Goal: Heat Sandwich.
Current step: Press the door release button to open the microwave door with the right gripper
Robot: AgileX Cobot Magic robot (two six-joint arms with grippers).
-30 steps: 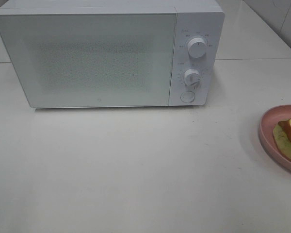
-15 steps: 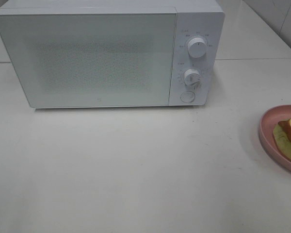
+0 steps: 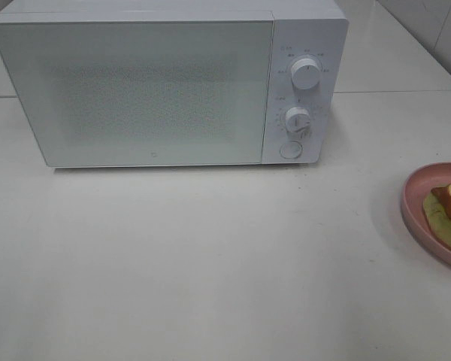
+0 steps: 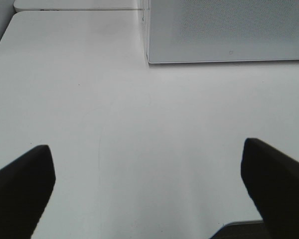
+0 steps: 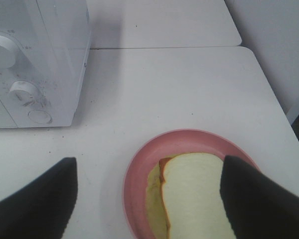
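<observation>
Sandwich (image 5: pixel 194 194) cropped overhead, fuller from right wrist, right gripper (image 5: pixel 149 160) spread, left gripper (image 4: pixel 147 147) spread

White table (image 3: pixel 210 263), closed white microwave (image 3: pixel 150 90) at back, pink plate (image 3: pixel 410 199) on right

My high camera looks down on the worktop (image 3: pixel 210 263) and the microwave (image 3: pixel 135 90) front. Wrist cameras peer low past my left claw (image 4: pixel 145 146) and right claw (image 5: pixel 150 160) at that microwave. The right one, close above, shares the plate (image 3: pixel 410 201) with the high view.
</observation>
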